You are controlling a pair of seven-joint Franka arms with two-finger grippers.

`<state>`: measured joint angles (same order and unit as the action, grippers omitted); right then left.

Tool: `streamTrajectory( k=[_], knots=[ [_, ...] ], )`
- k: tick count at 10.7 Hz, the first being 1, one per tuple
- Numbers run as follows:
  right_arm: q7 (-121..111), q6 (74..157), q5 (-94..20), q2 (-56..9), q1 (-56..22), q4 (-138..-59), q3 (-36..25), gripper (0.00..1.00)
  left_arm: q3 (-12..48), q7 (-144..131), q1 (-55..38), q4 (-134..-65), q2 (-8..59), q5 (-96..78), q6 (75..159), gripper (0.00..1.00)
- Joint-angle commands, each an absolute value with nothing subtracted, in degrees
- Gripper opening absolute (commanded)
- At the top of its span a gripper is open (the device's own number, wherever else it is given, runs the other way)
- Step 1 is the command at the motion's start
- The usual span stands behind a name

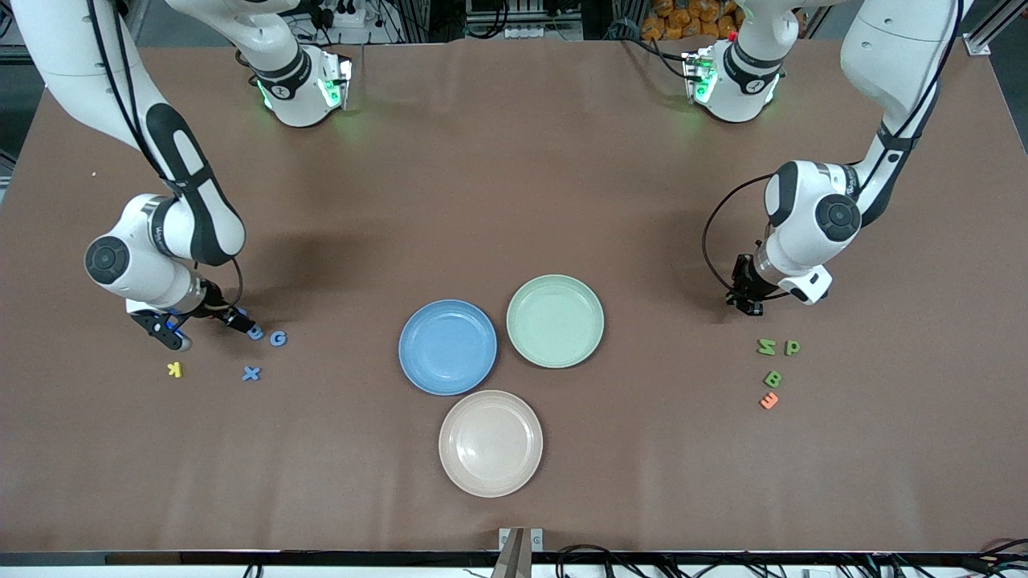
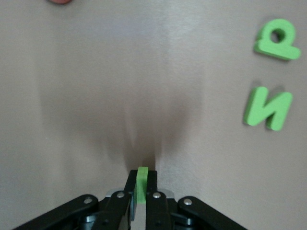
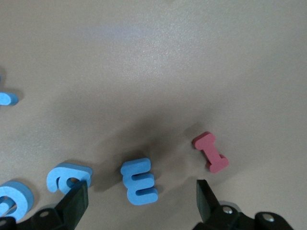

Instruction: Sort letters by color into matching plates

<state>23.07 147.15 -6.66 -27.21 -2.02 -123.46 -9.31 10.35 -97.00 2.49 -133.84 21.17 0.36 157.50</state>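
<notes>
Now a green letter [image 2: 142,184] sits pinched between the closed fingers of the left gripper [image 1: 745,302], low over the table near the green Z [image 1: 767,347], P [image 1: 792,348] and B [image 1: 773,378]. Toward the right arm's end, the right gripper [image 1: 207,325] hangs wide open over a blue E [image 3: 139,181], holding nothing. Between them lie the blue plate [image 1: 447,347] and green plate [image 1: 555,321], close together.

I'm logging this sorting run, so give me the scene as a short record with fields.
left gripper: jaws shut on a green letter, over the table's left-arm end
right gripper: jaws open, over a blue letter E
blue plate: empty
green plate: empty
beige plate: empty, nearest the front camera
sorted so far: none
</notes>
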Motion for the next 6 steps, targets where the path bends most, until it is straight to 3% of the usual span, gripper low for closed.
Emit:
streamTrajectory(
  k=[1,6],
  knots=[
    [22.15,148.18,-7.38,-27.25,-1.32,-123.93,-8.53,1.0,10.55,-99.05,0.36,-131.58,21.01,4.3,157.33,0.0],
    [22.06,148.18,-7.38,-27.07,-1.06,-124.01,-8.44,1.0,11.07,-98.09,-5.43,-125.87,21.44,4.83,157.24,0.0]
  ],
)
